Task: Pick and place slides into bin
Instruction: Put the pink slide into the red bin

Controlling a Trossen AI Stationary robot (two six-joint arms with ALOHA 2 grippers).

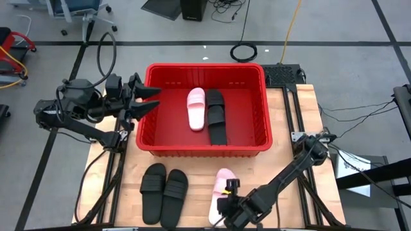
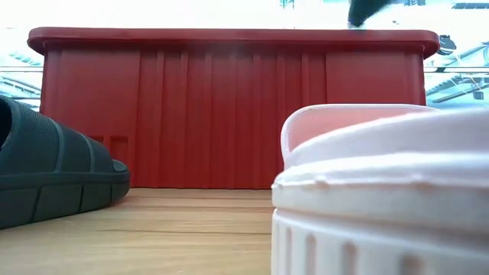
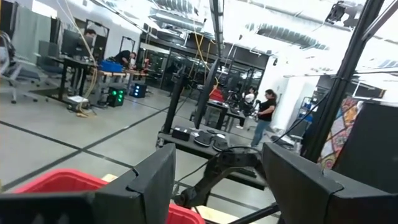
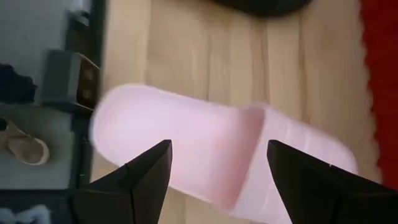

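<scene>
The red bin (image 1: pixel 205 138) stands at the table's far middle. In it lie a pink slide (image 1: pixel 196 109) and a black slide (image 1: pixel 216 117), side by side on its floor. Two black slides (image 1: pixel 153 191) (image 1: pixel 174 197) lie flat on the table in front of the bin. A second pink slide (image 1: pixel 224 183) lies to their right and fills the low view's right (image 2: pixel 382 191). My right gripper (image 1: pixel 225 206) (image 4: pixel 217 155) is open over this pink slide (image 4: pixel 205 155), apart from it. My left gripper (image 1: pixel 149 101) (image 3: pixel 217 168) is open and empty at the bin's left rim (image 3: pixel 56 183).
The near edge of the table runs just below the loose slides. Bare wood lies right of the pink slide (image 1: pixel 282 160). The arm frames flank the table on both sides. People stand at benches far off in the room (image 3: pixel 266 112).
</scene>
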